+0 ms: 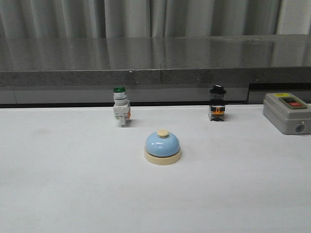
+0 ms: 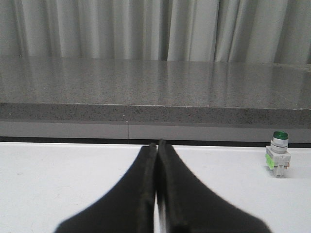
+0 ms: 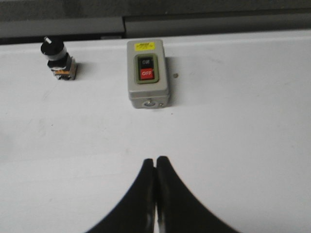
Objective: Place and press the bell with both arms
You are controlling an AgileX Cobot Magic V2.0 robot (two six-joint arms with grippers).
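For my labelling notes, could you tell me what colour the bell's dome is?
Light blue, on a cream base; the bell shows best in the front view.

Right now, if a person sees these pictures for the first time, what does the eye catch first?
First the light-blue bell, standing alone in the middle of the white table. Behind it, near the table's far edge, stand a green-capped switch on the left, a black-knobbed switch and a grey button box on the right. Each wrist view shows a black tool, left and right, shut and holding nothing.
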